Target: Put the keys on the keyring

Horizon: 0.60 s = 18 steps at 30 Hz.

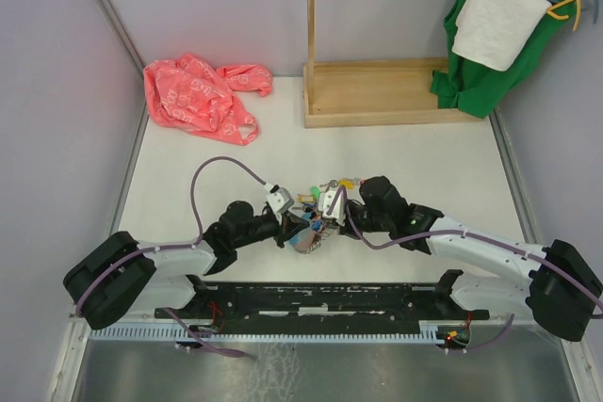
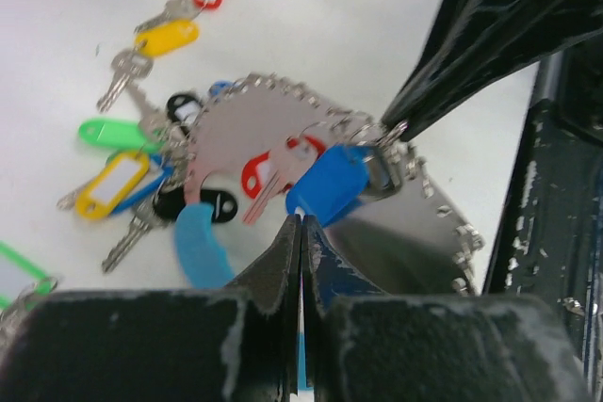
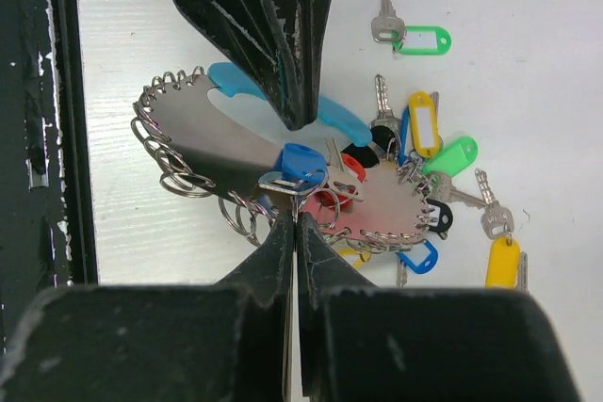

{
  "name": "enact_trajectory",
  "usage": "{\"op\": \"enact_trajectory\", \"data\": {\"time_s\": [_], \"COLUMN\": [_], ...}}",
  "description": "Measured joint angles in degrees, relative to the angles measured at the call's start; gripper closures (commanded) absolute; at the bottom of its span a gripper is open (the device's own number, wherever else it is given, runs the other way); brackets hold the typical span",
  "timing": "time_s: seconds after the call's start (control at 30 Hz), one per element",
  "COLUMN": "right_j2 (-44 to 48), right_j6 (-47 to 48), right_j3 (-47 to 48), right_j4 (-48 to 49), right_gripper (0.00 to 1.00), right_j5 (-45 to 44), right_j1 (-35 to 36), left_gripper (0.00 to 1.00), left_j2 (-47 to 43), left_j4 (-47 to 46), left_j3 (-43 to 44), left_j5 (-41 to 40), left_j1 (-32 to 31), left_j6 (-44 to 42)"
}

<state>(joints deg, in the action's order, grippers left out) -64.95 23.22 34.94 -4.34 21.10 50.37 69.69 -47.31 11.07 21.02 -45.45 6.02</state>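
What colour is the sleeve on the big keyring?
Light blue. The sleeve of the keyring shows best in the right wrist view.

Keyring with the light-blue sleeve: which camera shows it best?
Right wrist: the keyring shows nearly whole, with its sleeve and small edge rings clear. Left wrist cuts off its near side; top external shows it tiny and half hidden.

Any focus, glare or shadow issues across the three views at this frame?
Left wrist: left gripper is a soft, out-of-focus foreground; blue tag slightly blurred; keyring metal reflects light. Right wrist: right gripper blurred up close, keys sharp, shadows faint. Top external: even lighting, no glare, keys too small to resolve.
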Motion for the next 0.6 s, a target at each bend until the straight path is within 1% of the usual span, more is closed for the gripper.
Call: {"op": "enact_trajectory", "data": {"time_s": [0.13, 0.23, 0.33, 0.43, 0.47, 0.53, 0.6], "right_j2": [0.35, 0.37, 0.37, 0.37, 0.37, 0.37, 0.37], "right_j6": [-0.04, -0.02, 0.09, 0.52, 0.7, 1.22, 1.88], "right_j3": [-0.46, -0.48, -0.48, -0.48, -0.48, -0.48, -0.48], "right_j4": [-0.07, -0.04, -0.11, -0.61, -0.85, -1.16, -1.36], "right_gripper": [0.99, 0.99, 0.99, 0.99, 0.99, 0.99, 0.99], "right_j5": [0.11, 0.15, 0.31, 0.35, 0.35, 0.42, 0.59], "right_j1": [-0.17, -0.17, -0.2, -0.2, -0.2, -0.2, -0.22], "left_gripper": [0.97, 0.97, 0.89, 0.78, 0.75, 0.73, 0.68], "left_j2": [-0.04, 0.0, 0.02, -0.81, -1.49, -2.75, -3.28], "left_j4": [4.44, 4.96, 4.79, 4.92, 4.94, 4.79, 4.74], "left_j3": [-0.02, -0.24, -0.37, -0.37, -0.37, -0.37, -0.2], "left_j5": [-1.6, -1.49, -1.33, -0.07, 0.85, 2.71, 4.0], "left_j1": [0.37, 0.37, 0.37, 0.39, 0.37, 0.37, 0.37], "left_j6": [0.68, 0.7, 0.68, -0.02, -0.87, -2.93, -5.07]}}
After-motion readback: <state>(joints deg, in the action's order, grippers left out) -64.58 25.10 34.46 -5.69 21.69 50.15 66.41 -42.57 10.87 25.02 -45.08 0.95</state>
